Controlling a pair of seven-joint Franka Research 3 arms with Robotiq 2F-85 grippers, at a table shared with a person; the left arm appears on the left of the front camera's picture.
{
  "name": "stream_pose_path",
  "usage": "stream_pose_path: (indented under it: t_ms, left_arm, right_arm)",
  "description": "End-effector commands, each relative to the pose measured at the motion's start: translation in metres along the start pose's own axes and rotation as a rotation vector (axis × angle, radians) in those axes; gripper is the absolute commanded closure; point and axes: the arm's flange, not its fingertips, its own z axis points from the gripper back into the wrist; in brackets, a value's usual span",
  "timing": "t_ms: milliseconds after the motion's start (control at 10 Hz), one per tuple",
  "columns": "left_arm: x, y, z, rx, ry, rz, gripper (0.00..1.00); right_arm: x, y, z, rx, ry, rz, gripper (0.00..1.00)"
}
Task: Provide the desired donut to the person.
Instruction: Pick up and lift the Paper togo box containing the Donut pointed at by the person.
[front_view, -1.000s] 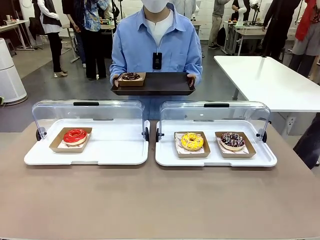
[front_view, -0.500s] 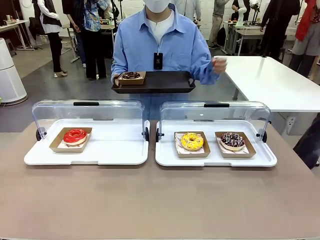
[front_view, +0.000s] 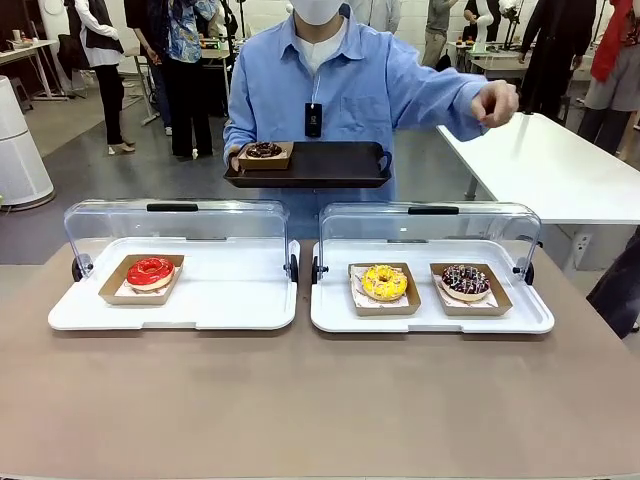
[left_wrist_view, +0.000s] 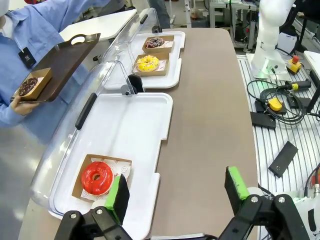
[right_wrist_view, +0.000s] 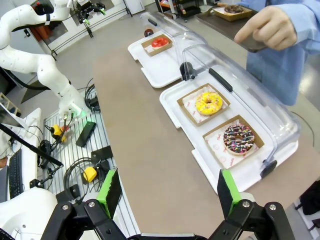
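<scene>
The person (front_view: 330, 90) in a light blue shirt stands across the table, holding a dark tray (front_view: 330, 165) with one hand. On it sits a boxed chocolate donut (front_view: 263, 152). Their other hand (front_view: 497, 100) is stretched out to the picture's right, above the right case, finger curled down. A red donut (front_view: 150, 271) lies in the left white case. A yellow donut (front_view: 384, 282) and a chocolate sprinkled donut (front_view: 465, 280) lie in the right case. My left gripper (left_wrist_view: 176, 190) hangs open above the table near the red donut (left_wrist_view: 97, 177). My right gripper (right_wrist_view: 168, 192) hangs open, well short of the sprinkled donut (right_wrist_view: 238, 138).
Both cases (front_view: 175, 315) (front_view: 430, 322) have clear lids raised at the back. A white table (front_view: 540, 160) stands at the right behind. Bystanders stand farther off. Cables and small devices (left_wrist_view: 272, 105) lie on the metal surface beside the table.
The person took one hand off the tray and swung it up and out to the picture's right, arm now extended. The tray stays level in the other hand.
</scene>
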Motion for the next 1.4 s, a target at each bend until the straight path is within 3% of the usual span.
stream_pose_path:
  t_ms: [0,1100,1200,1300]
  left_arm:
    - [0.000,0.000,0.001,-0.002,-0.018,0.002,0.00]
    - [0.000,0.000,0.001,-0.002,-0.018,0.002,0.00]
    - [0.000,0.000,0.001,-0.002,-0.018,0.002,0.00]
    - [0.000,0.000,0.001,-0.002,-0.018,0.002,0.00]
  right_arm:
    - [0.001,0.000,0.000,0.008,-0.012,0.007,0.00]
    - [0.001,0.000,0.000,0.008,-0.012,0.007,0.00]
    - [0.000,0.000,0.000,0.000,0.000,0.000,0.00]
    - [0.014,0.014,-0.008,0.051,0.085,0.042,0.00]
